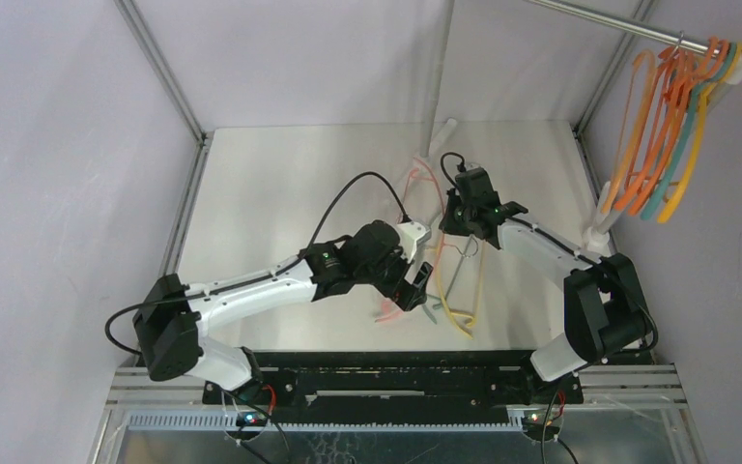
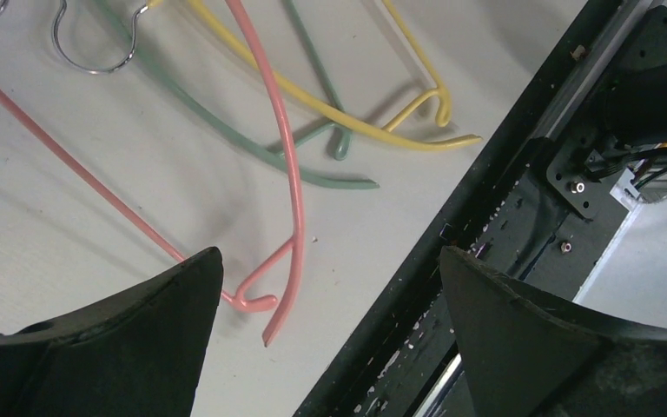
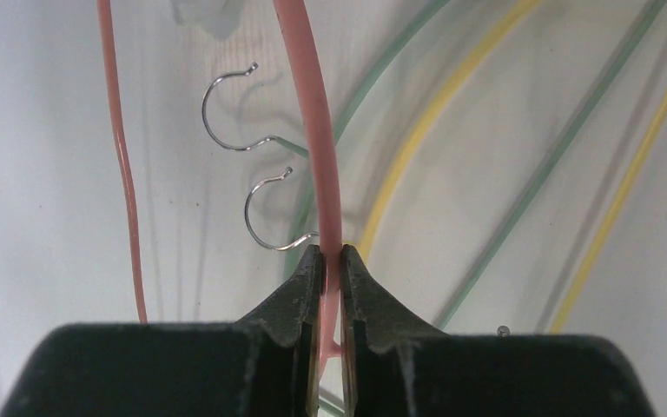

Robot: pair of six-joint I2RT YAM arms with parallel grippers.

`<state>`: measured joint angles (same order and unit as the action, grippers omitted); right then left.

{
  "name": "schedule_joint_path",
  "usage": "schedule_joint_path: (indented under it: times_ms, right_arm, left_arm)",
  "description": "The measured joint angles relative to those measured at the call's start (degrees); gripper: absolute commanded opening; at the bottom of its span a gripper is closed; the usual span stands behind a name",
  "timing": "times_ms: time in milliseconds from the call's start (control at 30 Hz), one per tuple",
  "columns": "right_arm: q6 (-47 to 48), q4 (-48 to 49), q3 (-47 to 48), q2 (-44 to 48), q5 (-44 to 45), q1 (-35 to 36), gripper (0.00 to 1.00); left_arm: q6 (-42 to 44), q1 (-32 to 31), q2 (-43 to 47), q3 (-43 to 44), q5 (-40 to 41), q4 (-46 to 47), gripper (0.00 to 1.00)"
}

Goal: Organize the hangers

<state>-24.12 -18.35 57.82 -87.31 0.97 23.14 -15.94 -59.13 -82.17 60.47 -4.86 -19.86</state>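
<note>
A pink hanger [image 3: 311,130] lies across the table, and my right gripper [image 3: 331,254] is shut on its thick curved shoulder. In the top view the right gripper [image 1: 457,224] is at the table's middle, with the pink hanger [image 1: 421,180] curving out behind it. My left gripper [image 2: 330,254] is open and empty, just above the pink hanger's free end [image 2: 265,300] near the front edge; in the top view it [image 1: 419,286] is left of the pile. A green hanger [image 2: 313,174] and a yellow hanger [image 2: 382,130] lie beside it, their wire hooks [image 3: 226,113] towards the right gripper.
Several orange, teal and yellow hangers [image 1: 671,126] hang on the steel rod [image 1: 599,17] at the upper right. The rack's white pole base [image 1: 599,230] stands at the table's right edge. The black frame rail [image 2: 486,226] runs along the near edge.
</note>
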Motion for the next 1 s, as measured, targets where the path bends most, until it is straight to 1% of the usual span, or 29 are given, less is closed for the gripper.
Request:
schedule_joint_path:
  times_ms: [233,433,633,733,900,967,1000]
  right_arm:
    - [0.63,-4.09,1.03,1.92,-0.44,0.13,0.14]
    - [1.31,-7.96,5.46,5.22,-1.81,0.09,0.14]
    - [2.32,-10.58,9.64,6.91,-3.21,-0.26,0.14]
    - [2.56,-12.68,10.47,7.78,-4.09,-0.63,0.14]
    - [3.06,-15.74,12.04,9.35,-5.46,-1.40,0.15]
    - [3.10,-16.41,12.31,10.14,-6.16,-1.88,0.15]
    - [3.13,-16.83,12.52,10.51,-6.49,-2.21,0.15]
  left_arm:
    - [1.46,-0.33,-4.83,2.23,0.31,0.76,0.99]
    - [2.12,-0.55,-12.15,2.25,0.42,1.70,0.99]
    - [2.47,-1.01,-14.49,3.41,0.94,1.77,0.98]
    - [2.51,-1.03,-14.86,4.66,1.64,1.90,0.93]
    - [3.08,-1.03,-16.15,6.29,1.68,2.03,0.80]
    - [3.26,-1.03,-16.41,6.34,1.68,2.10,0.73]
    - [3.45,-1.03,-16.46,6.34,1.66,2.08,0.68]
